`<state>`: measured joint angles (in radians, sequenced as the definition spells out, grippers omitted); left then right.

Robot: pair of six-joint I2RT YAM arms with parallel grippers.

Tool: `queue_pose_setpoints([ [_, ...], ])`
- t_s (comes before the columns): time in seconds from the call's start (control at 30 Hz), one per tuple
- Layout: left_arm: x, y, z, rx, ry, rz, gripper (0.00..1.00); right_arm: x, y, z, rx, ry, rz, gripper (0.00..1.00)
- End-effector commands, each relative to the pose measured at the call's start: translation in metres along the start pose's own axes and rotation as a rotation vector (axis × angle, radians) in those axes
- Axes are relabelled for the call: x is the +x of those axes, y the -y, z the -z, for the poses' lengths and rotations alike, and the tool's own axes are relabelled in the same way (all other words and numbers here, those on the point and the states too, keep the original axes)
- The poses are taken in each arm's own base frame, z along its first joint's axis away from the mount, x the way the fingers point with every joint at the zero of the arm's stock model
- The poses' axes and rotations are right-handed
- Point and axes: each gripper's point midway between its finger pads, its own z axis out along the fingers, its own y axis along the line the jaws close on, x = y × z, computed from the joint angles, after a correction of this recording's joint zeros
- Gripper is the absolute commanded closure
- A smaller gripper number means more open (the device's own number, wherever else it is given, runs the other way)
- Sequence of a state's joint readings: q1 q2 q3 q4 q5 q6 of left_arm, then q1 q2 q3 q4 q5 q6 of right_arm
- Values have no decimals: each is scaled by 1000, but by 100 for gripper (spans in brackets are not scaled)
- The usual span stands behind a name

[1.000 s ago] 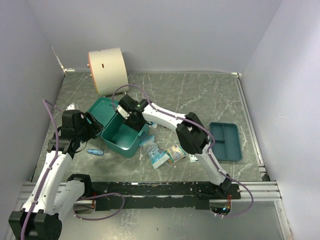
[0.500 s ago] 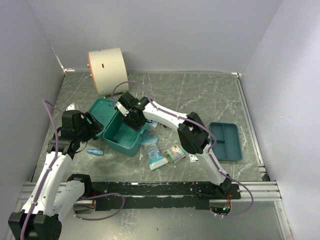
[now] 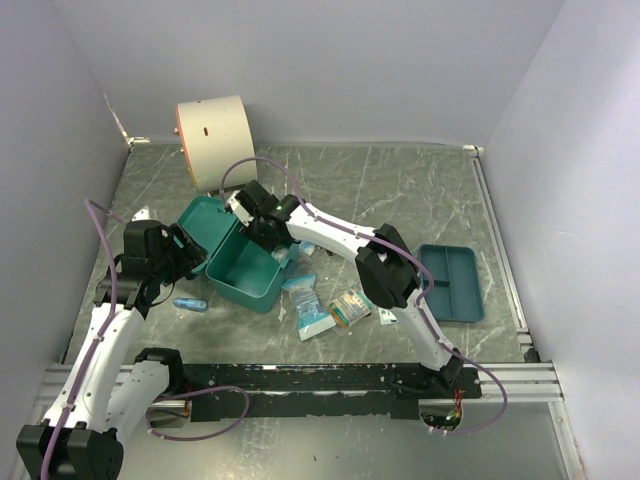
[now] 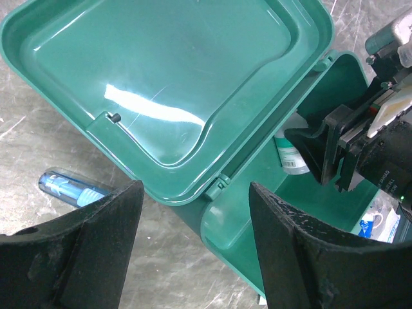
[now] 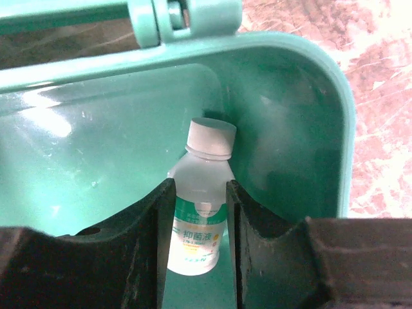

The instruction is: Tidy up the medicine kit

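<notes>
The medicine kit (image 3: 240,272) is a teal box standing open, its lid (image 3: 203,220) laid back to the left. My right gripper (image 3: 262,228) reaches into the box's far corner and is closing on a small white bottle (image 5: 198,219) with a green label, which rests against the box's inner wall (image 5: 290,148). The bottle also shows in the left wrist view (image 4: 290,154). My left gripper (image 3: 186,255) is open, its fingers (image 4: 96,244) astride the kit's hinge-side corner (image 4: 238,212), apart from it. The lid's inside (image 4: 167,77) is bare.
A blue tube (image 3: 190,303) lies on the table left of the box, also in the left wrist view (image 4: 64,187). Sachets and packets (image 3: 308,308) lie right of the box. A flat blue-teal divided tray (image 3: 452,282) sits at right. A cream drum (image 3: 213,140) stands at the back.
My right gripper has moved toward the box's far corner by the hinge. The packets right of the box have shifted a little. The left arm has not moved.
</notes>
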<state>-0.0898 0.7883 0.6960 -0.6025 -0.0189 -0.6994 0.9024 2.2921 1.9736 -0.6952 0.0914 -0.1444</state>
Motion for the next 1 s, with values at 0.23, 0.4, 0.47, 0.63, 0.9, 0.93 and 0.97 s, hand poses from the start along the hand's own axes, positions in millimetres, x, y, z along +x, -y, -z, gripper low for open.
queue_pose_setpoints([
  [0.23,-7,5,2,19,29,-15,23,10,9,17,24,-11,78,72],
  [0.4,-7,6,2,23,32,-16,23,-6,8,37,1,48,87,71],
  [0.47,-8,6,3,25,33,-16,23,-18,11,47,9,92,71,68],
  [0.63,-11,9,6,35,41,-25,23,-54,16,78,27,229,-29,59],
  [0.9,-34,38,33,153,95,-135,24,-73,58,153,179,499,-382,47],
  [0.93,-36,43,37,179,102,-150,24,-69,65,162,205,527,-439,45],
  [0.97,-38,49,42,210,109,-164,23,-64,74,170,232,549,-501,44],
])
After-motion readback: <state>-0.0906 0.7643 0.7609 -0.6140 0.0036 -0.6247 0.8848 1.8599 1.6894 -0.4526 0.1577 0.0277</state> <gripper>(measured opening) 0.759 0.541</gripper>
